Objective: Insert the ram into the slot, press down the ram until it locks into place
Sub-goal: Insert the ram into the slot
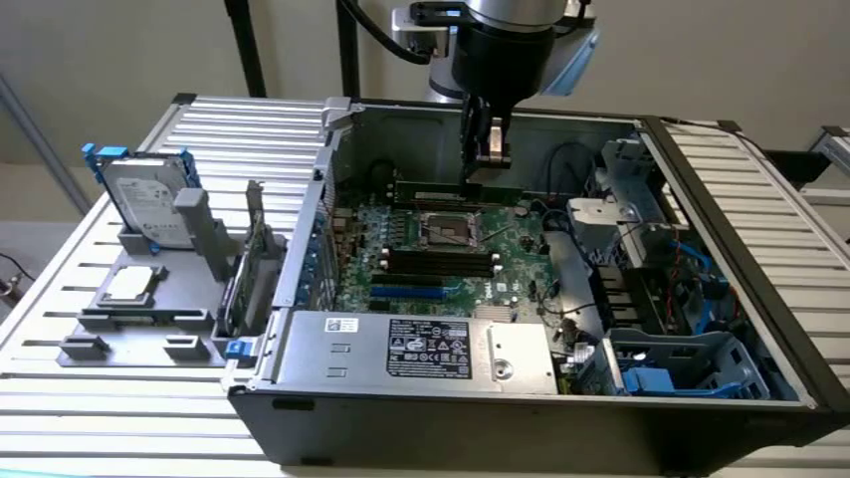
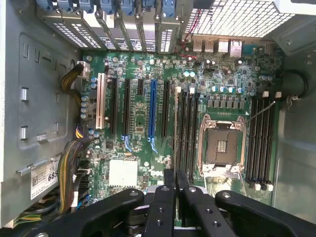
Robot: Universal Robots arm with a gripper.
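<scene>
The ram (image 1: pixel 436 189) is on edge, its pale label facing the camera. In the wrist view the ram (image 2: pixel 176 123) shows edge-on as a thin pale line at my fingertips. My gripper (image 1: pixel 489 164) hangs straight down at the ram, near its middle. I cannot tell whether the gripper touches the ram's top edge.
Empty black slots (image 1: pixel 439 261) lie on the socket's near side, with blue slots (image 1: pixel 405 292) beyond them. A power supply (image 1: pixel 412 349) fills the case front and cables (image 1: pixel 584 289) run at the right. Outside the case a fixture holds a hard drive (image 1: pixel 137 199), a CPU (image 1: pixel 130 284) and an upright card (image 1: pixel 250 264).
</scene>
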